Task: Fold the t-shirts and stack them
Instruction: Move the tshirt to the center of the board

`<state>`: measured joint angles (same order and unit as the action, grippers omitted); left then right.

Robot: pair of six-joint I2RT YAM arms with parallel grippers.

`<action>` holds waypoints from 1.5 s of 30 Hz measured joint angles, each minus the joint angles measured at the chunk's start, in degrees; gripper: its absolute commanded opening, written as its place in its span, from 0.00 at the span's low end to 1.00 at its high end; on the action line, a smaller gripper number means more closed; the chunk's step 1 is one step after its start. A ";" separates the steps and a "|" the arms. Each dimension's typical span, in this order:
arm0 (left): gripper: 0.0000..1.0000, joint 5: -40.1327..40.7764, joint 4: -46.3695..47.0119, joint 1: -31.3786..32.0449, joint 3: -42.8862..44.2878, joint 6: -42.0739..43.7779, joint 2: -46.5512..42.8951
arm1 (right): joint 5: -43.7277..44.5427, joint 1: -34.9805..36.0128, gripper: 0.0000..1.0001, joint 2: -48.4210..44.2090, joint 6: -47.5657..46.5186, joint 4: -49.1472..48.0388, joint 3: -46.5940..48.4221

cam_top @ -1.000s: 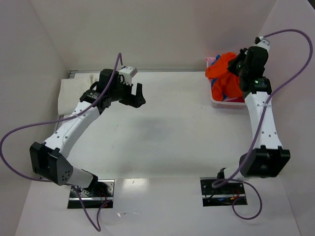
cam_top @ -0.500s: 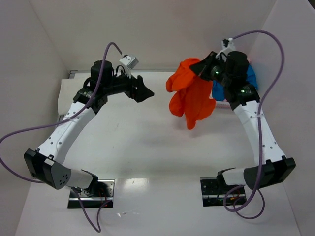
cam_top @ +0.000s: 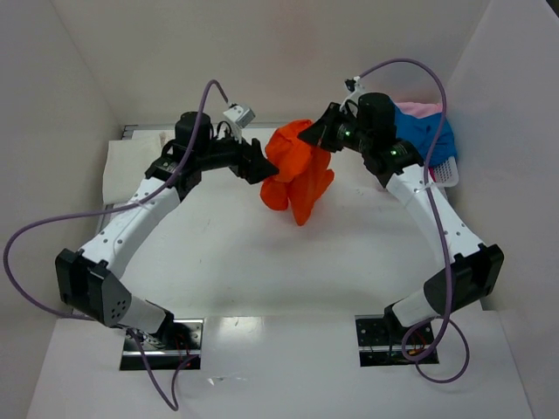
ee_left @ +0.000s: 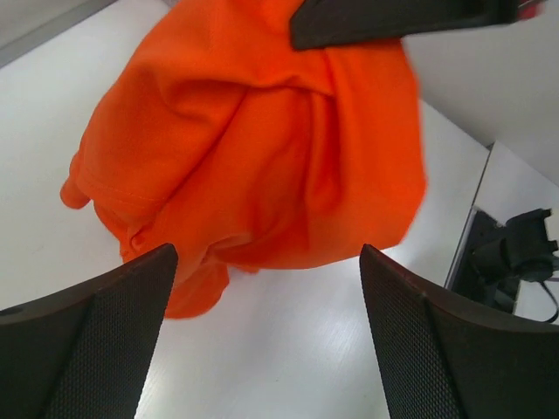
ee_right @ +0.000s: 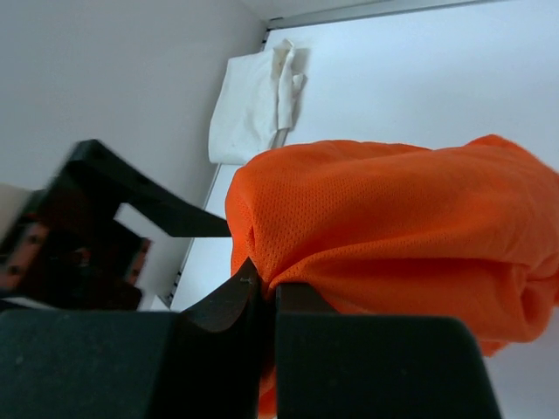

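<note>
The bright orange t-shirt [cam_top: 297, 175] hangs bunched above the table's back middle. My right gripper [cam_top: 313, 133] is shut on its top edge; the pinch shows in the right wrist view [ee_right: 271, 284], with the orange t-shirt [ee_right: 402, 236] draping away. My left gripper [cam_top: 260, 168] is open and empty, right beside the shirt's left side. In the left wrist view its fingers [ee_left: 96, 340] flank the hanging orange t-shirt [ee_left: 253, 148]. The blue t-shirt [cam_top: 419, 140] and the pink t-shirt [cam_top: 421, 110] lie in the basket [cam_top: 445, 173] at the back right. A cream-white t-shirt [cam_top: 131, 161] lies folded at the back left.
White walls close in the table at the back and on both sides. The cream-white shirt also shows in the right wrist view [ee_right: 258, 100] by the back wall. Both arm bases sit at the near edge.
My right gripper has carried the orange t-shirt from the basket leftward to the back middle. My left gripper has swung right and now sits against the shirt.
</note>
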<state>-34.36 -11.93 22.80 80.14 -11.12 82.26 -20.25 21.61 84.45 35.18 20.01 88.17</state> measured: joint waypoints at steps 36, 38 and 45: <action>0.00 23.04 0.59 0.78 -2.45 4.97 -9.79 | -1.16 -3.23 0.10 0.00 -5.33 5.52 5.98; 0.00 24.96 -0.13 0.61 -0.94 4.97 -11.00 | -1.10 -3.21 0.09 -0.02 -5.37 5.39 5.98; 0.00 31.45 -3.72 0.48 2.75 4.98 -12.81 | -1.15 -3.36 0.26 -0.23 -3.56 1.90 6.08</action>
<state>-2.91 -15.64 23.27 82.89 -6.14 69.44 -21.39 18.25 84.21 31.62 21.91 94.24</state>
